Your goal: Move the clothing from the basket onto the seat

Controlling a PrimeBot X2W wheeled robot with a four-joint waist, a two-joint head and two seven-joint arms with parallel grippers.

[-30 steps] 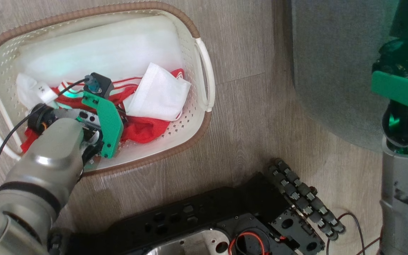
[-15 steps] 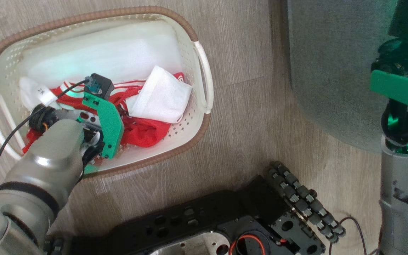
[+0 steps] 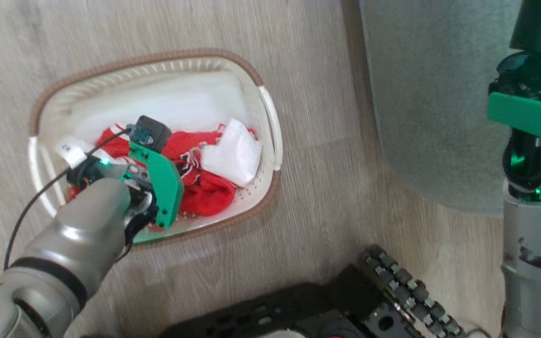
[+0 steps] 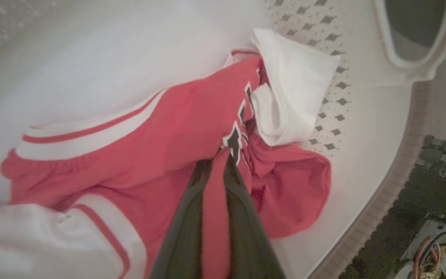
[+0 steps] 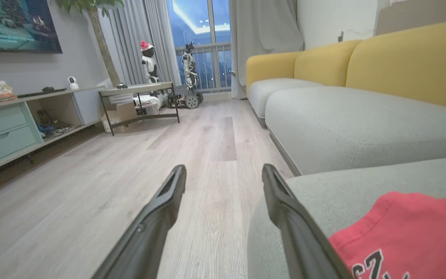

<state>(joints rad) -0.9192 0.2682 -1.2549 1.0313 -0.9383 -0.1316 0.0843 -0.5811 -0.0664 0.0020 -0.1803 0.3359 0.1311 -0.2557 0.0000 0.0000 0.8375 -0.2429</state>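
Observation:
The basket (image 3: 270,126) stands on the floor, its perforated wall (image 4: 335,116) close in the left wrist view. Inside lies the clothing (image 3: 204,192), red fabric with white stripes (image 4: 161,131) and a folded white piece (image 4: 292,85). My left gripper (image 4: 229,155) is down in the basket and shut on a fold of red clothing next to a dark-outlined print. In the head view my left wrist (image 3: 158,183) covers the pile. My right gripper (image 5: 223,174) stands open and holds nothing, at the edge of the seat (image 5: 362,124), where a red garment (image 5: 405,232) lies.
A flat white liner sheet (image 4: 122,58) covers the basket floor. The grey-green cushion (image 3: 430,94) is right of the basket across a strip of wood floor. My black wheeled base (image 3: 392,286) is below. My right arm (image 3: 533,263) stands at the right edge.
My left gripper has shut on the red clothing, which is now bunched up around it. The head camera has moved, so the basket looks smaller and lower. The right gripper stays open.

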